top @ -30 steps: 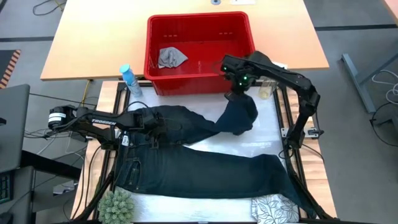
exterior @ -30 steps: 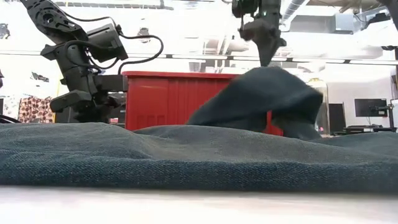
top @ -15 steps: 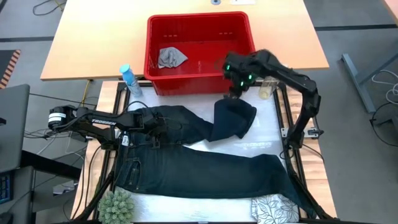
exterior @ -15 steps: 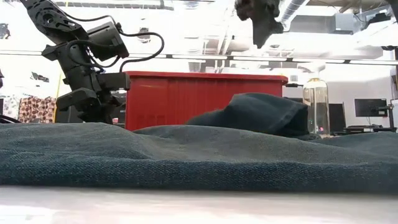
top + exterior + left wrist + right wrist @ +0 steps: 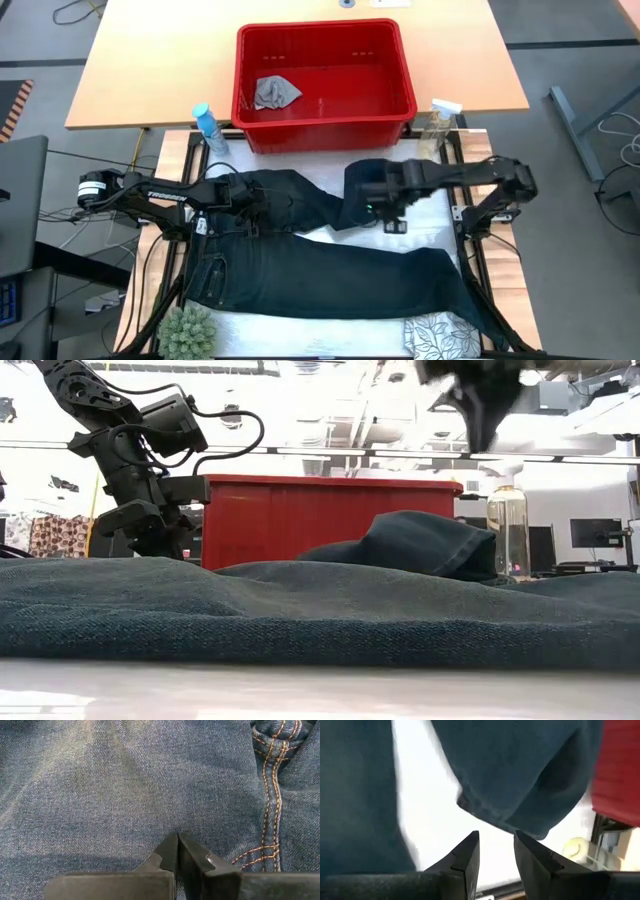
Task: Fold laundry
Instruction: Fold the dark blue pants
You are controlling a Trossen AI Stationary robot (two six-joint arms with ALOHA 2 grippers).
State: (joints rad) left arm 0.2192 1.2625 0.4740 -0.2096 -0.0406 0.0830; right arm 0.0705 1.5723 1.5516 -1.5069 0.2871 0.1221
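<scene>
Jeans [image 5: 330, 265] lie spread across the table [image 5: 430, 190], one leg folded back into a heap directly beneath the right gripper [image 5: 385, 207], which hovers above the denim with its fingers a narrow gap apart, holding nothing. The left gripper [image 5: 177, 851], fingers pressed together, rests against the jeans near the waistband. Beyond both grippers stands a red basket [image 5: 322, 125] with a small grey cloth [image 5: 273, 92] inside; a leaf-print cloth [image 5: 440, 335] lies at the table's near edge.
</scene>
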